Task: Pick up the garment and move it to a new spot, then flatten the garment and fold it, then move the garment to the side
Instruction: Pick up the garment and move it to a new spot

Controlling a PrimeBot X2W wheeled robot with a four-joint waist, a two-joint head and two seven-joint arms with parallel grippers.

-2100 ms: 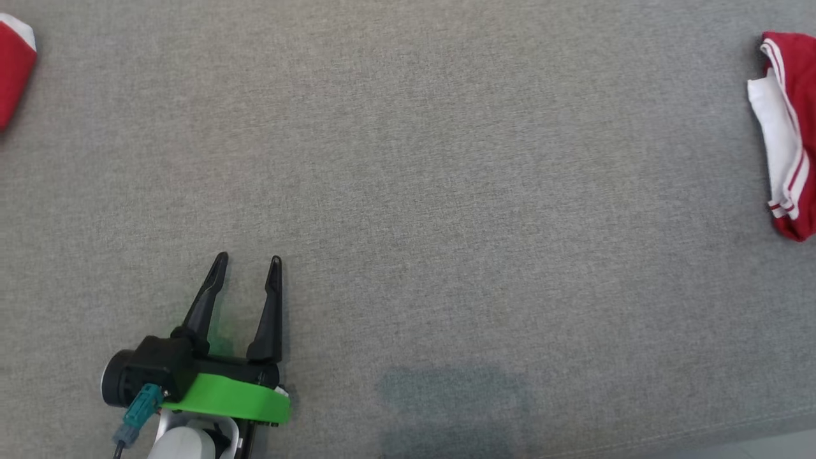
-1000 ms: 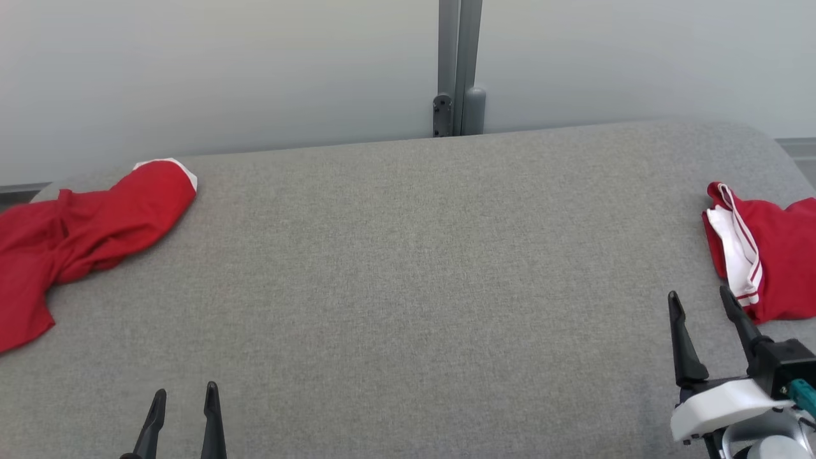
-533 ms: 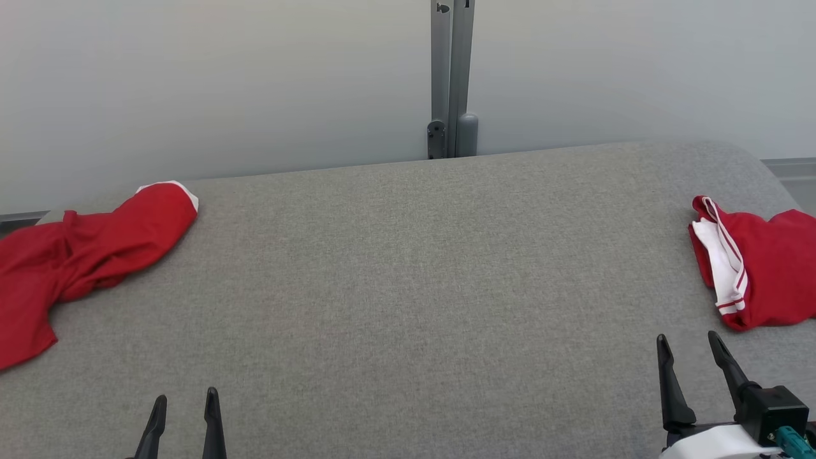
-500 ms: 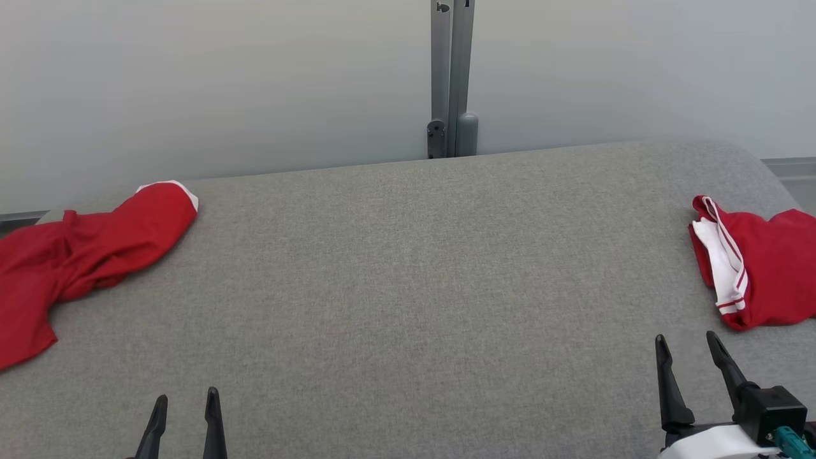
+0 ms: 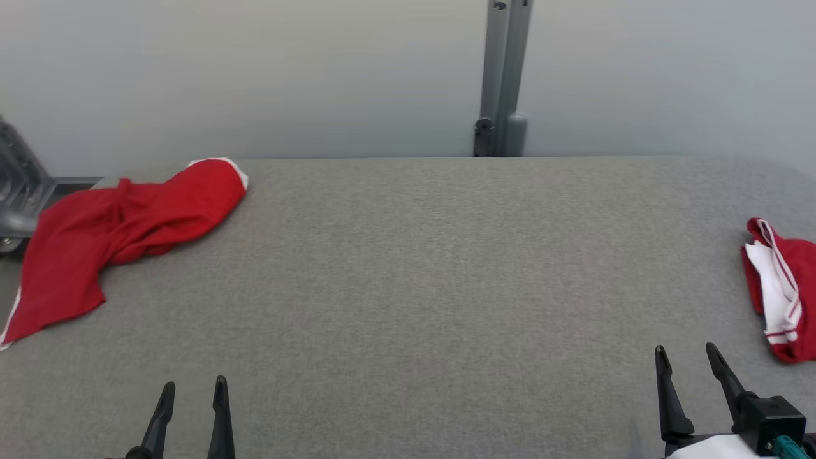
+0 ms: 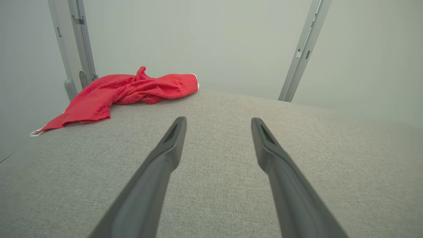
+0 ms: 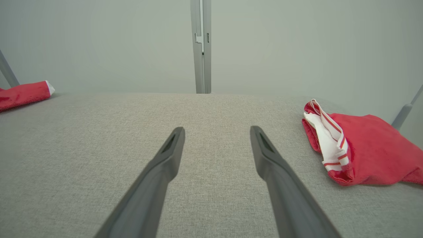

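Hovering low over near edge of grey worktop (image 5: 433,274): left pincer (image 5: 194,384) and right pincer (image 5: 684,349), both spread wide, holding nothing. Crumpled red garment (image 5: 121,223) lies at far left corner, untouched. Pickup, flattening, folding and setting aside all left. Folded red-white garment (image 5: 781,287) at right edge, seemingly finished.

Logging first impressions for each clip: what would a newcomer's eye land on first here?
Two splashes of red on the grey padded surface: a crumpled red garment at its far left, and a bundled red garment with white striped trim at the right edge. The left claw and right claw stand open and empty along the near edge.
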